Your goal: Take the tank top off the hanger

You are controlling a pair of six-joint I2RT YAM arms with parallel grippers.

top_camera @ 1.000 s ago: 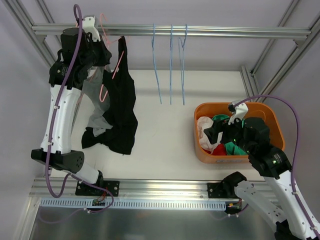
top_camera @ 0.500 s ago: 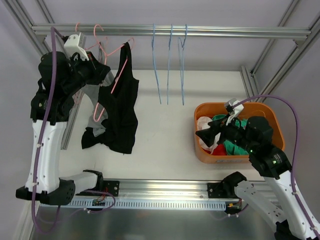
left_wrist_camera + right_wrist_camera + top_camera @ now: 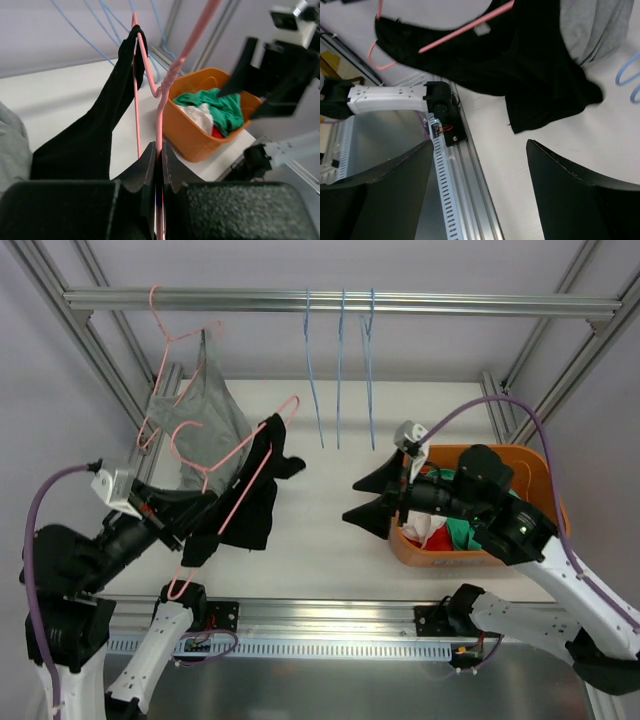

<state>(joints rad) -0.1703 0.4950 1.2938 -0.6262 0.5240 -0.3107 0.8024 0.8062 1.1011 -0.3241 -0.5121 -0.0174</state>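
A black tank top (image 3: pixel 252 502) hangs on a pink hanger (image 3: pixel 232 472) that is off the rail and tilted, one arm's end at the near left. My left gripper (image 3: pixel 198 528) is shut on the hanger's wire just below its twisted neck (image 3: pixel 167 84); the tank top (image 3: pixel 90 140) drapes over one hanger arm. My right gripper (image 3: pixel 352 500) is open, empty, held above the table and pointing left, a short way right of the tank top (image 3: pixel 530 65). In the right wrist view the gripper (image 3: pixel 480 185) has only table and front rail between its fingers.
A grey garment (image 3: pixel 200 405) hangs on a second pink hanger on the top rail (image 3: pixel 450 304). Blue hangers (image 3: pixel 340 370) hang at the rail's middle. An orange basket (image 3: pixel 545 475) of clothes stands at the right. The aluminium front rail (image 3: pixel 465 165) runs along the near edge.
My left arm moved from the rail toward the near side, taking the pink hanger and black tank top off the rail. My right arm rose from the basket and reached left.
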